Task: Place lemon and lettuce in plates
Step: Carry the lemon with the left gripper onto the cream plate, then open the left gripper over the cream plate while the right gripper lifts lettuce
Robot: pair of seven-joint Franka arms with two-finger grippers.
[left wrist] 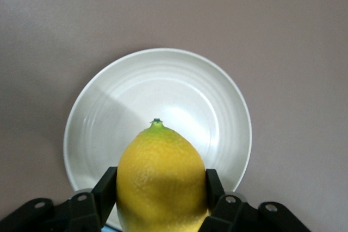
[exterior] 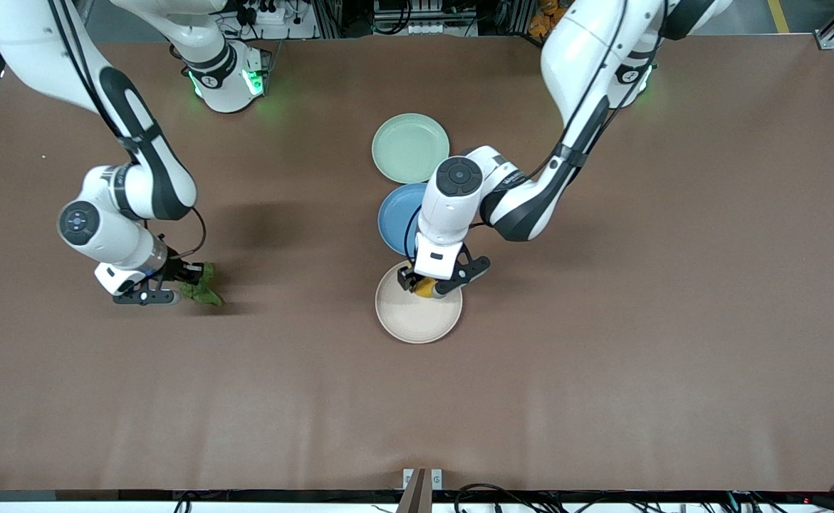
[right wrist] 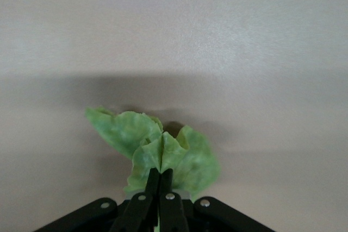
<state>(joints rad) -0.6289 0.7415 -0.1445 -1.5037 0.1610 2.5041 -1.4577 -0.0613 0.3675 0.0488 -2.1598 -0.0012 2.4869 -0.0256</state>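
Observation:
My left gripper (exterior: pixel 425 286) is shut on the yellow lemon (exterior: pixel 427 288) and holds it over the beige-white plate (exterior: pixel 409 320), near the rim beside the blue plate. In the left wrist view the lemon (left wrist: pixel 161 180) sits between both fingers above that plate (left wrist: pixel 179 91). My right gripper (exterior: pixel 187 282) is shut on the green lettuce (exterior: pixel 203 286), low over bare table toward the right arm's end. In the right wrist view the leaf (right wrist: pixel 163 150) is pinched between the closed fingers. The mint green plate (exterior: pixel 410 147) lies empty, farthest from the camera.
A blue plate (exterior: pixel 397 214) lies between the mint and beige-white plates, partly under the left arm. The brown table (exterior: pixel 602 356) stretches wide on both sides of the plates.

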